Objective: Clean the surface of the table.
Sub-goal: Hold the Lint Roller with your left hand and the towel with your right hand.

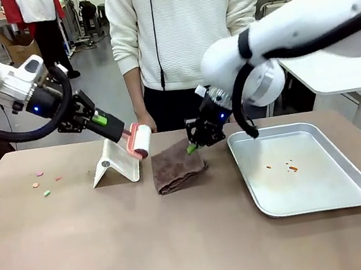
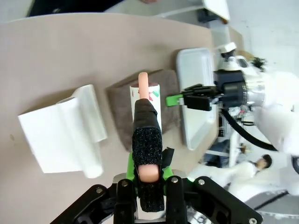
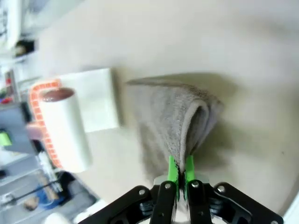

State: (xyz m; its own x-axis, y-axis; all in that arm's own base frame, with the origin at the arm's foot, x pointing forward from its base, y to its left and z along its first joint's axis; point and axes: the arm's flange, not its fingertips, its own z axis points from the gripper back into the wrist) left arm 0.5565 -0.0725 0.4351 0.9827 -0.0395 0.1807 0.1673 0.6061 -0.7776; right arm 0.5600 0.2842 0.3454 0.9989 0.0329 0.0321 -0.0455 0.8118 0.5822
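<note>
In the front view the person [image 1: 183,29] at the far side is cut off by the top edge, and both white arms run out of the frame's left and right sides. The right hand [image 1: 193,147] is dark against its own wrist there, so we read its fingers better from the right wrist view, which is soft and somewhat blurred. In the left wrist view a black strip wrapped round the handle of the lint roller [image 2: 148,93] hides most of the green pads.

The metal tray [image 1: 319,208] lies at the right of the tabletop [image 1: 118,258], just beside the brown cloth [image 1: 178,167]. It holds a few small orange and red scraps [image 1: 291,168] near its middle, too small for us to name. More coloured scraps [image 1: 43,183], pink and green, possibly bits of paper, lie on the bare tabletop at centre left.

The left hand [image 1: 103,123] is clamped on the pink handle of the lint roller [image 1: 141,140], whose white roll hangs just right of the white folded stand [image 1: 117,165] left of the centre of the frame. From the left wrist view, the left hand [image 2: 148,175] grips the handle at bottom centre, with the roll over the cloth [image 2: 121,112].

The right hand [image 3: 181,172] has its fingers pressed together on a raised fold of the cloth [image 3: 173,116], which lifts into a ridge while the rest lies flat on the brown tabletop, which fills the lower half of the front view.
</note>
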